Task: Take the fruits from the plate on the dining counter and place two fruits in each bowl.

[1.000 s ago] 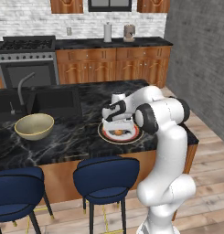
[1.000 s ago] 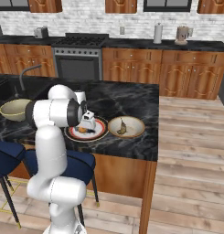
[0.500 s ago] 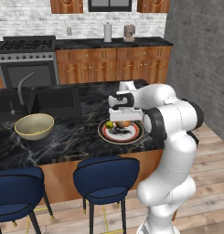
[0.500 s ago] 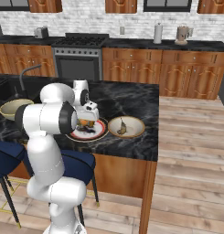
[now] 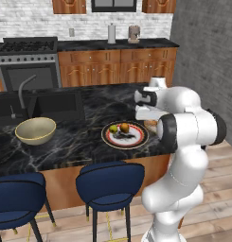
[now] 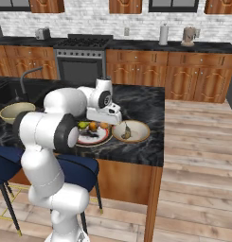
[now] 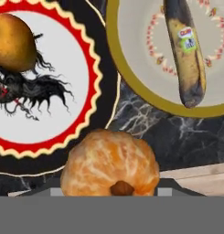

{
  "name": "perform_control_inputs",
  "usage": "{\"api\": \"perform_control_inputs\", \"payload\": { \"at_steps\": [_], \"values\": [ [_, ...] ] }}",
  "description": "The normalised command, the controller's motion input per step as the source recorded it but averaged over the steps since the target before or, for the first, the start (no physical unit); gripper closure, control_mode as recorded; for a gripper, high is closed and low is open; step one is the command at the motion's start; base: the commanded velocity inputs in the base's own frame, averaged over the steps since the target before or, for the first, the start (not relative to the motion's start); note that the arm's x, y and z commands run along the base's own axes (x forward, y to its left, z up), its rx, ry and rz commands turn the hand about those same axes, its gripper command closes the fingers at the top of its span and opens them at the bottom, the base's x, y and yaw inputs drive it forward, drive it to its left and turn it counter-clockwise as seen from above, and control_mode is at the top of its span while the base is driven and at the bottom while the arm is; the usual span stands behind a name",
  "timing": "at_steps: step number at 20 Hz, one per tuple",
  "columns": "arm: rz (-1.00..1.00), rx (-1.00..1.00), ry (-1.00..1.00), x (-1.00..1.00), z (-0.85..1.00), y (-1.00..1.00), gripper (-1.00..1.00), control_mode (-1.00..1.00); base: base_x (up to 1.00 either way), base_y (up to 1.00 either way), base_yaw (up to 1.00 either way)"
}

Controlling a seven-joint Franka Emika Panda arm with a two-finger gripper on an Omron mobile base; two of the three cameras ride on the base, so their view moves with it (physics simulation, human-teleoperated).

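Lifted off the plate (image 7: 63,91) now, gripper (image 7: 111,192) clasps an orange (image 7: 109,162) between plate and banana bowl (image 7: 131,68), above the bench (image 7: 177,137)

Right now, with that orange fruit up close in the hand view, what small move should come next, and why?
Probably carry the orange fruit sideways until it hangs over the shallow bowl, then let go. In the hand view it sits right at the gripper, over the gap between the plate and that bowl, which so far holds just a brown banana. Two fruits remain on the plate.
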Motion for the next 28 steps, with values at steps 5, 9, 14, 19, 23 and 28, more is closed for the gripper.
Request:
{"api": "perform_control_inputs", "payload": {
  "at_steps": [5,9,14,19,23,28],
  "values": [
    [0.02,0.12,0.01,0.67,-0.05,-0.71,1.00,-1.00,0.00,0.00,0.00],
    [0.01,0.02,0.03,0.75,-0.22,-0.14,1.00,-1.00,0.00,0.00,0.00],
    [-0.02,-0.03,0.00,0.41,-0.46,-0.14,1.00,-1.00,0.00,0.00,0.00],
    [-0.12,-0.05,0.00,0.14,-0.35,-0.23,1.00,-1.00,0.00,0.00,0.00],
    [-0.12,-0.07,0.00,0.10,-0.16,-0.01,1.00,-1.00,0.00,0.00,0.00],
    [-0.08,-0.05,0.00,0.01,-0.12,0.00,1.00,-1.00,0.00,0.00,0.00]
  ]
}}
